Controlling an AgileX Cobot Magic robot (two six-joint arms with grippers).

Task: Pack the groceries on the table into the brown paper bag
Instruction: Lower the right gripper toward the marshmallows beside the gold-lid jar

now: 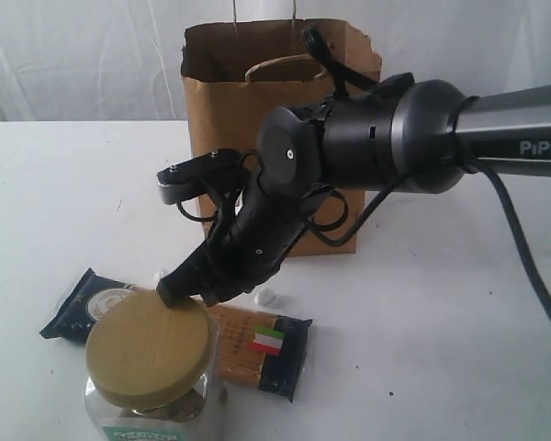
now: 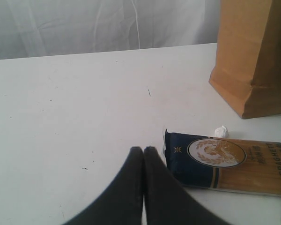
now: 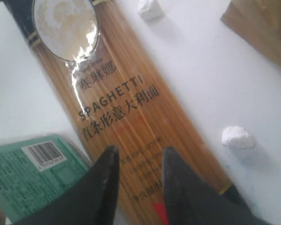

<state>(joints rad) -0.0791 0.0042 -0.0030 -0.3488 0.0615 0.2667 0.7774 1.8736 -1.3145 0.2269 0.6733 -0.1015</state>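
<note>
Tan-lidded jar (image 1: 147,354) nearest — behind it, right gripper (image 3: 141,152), jaws part-open and empty, poised over the navy spaghetti packet (image 3: 117,93) lying flat on the table (image 1: 441,322); next — descend, pinch, lift to the brown paper bag (image 1: 216,106).

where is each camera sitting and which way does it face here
exterior view: off the arms, facing the brown paper bag across the table, clear jar nearest; shows the right arm and right gripper.
left wrist view: low over the table, facing across the table to the backdrop, the bag at the right edge; shows the shut left gripper.
right wrist view: looking down on the navy spaghetti packet; shows the right gripper, open.
shared: all three see the packet.
</note>
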